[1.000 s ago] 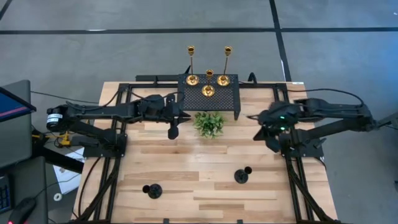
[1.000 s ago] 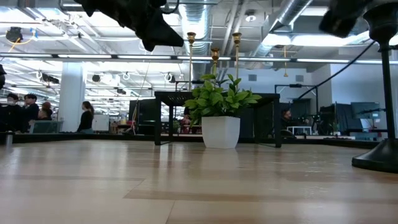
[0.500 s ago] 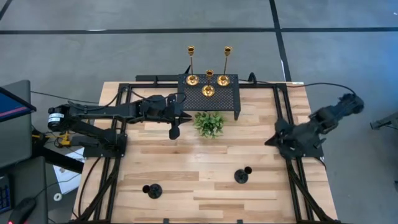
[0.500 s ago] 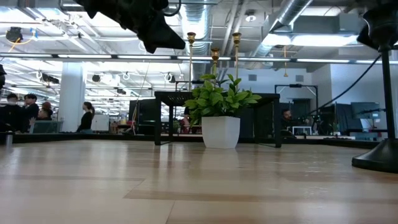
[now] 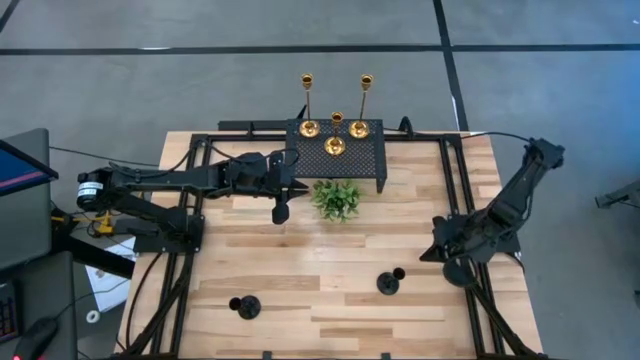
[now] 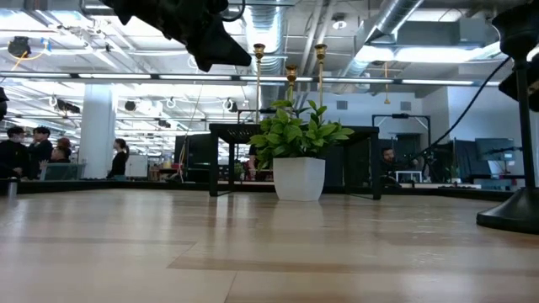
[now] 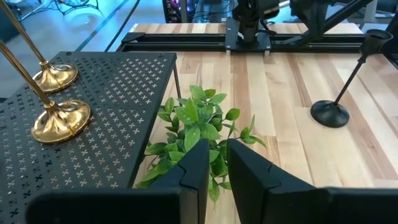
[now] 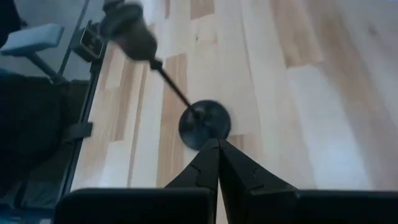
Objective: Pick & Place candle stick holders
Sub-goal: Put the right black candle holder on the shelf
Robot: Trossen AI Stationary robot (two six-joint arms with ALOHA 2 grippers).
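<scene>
Two tall gold holders (image 5: 307, 127) (image 5: 359, 127) and a short gold one (image 5: 334, 146) stand by their round bases on the black mesh stand (image 5: 360, 160). Two black holders (image 5: 245, 306) (image 5: 388, 283) stand on the table near its near edge. My left gripper (image 5: 280, 212) hangs above the table just left of the green plant (image 5: 336, 200), its fingers a narrow gap apart and empty (image 7: 217, 155). My right gripper (image 5: 432, 250) is shut and empty, right of the right black holder and pointing down at it (image 8: 205, 124).
The potted plant (image 6: 299, 151) stands just in front of the mesh stand. The arms' black frames run along the table's left and right sides (image 5: 175, 270) (image 5: 485, 300). Bare wood lies between the two black holders and the plant (image 5: 310, 255).
My right arm has folded, its elbow swinging in from the right and toward the far side. Its gripper has gone a little toward the near edge, toward the right black holder. The holders have not moved.
</scene>
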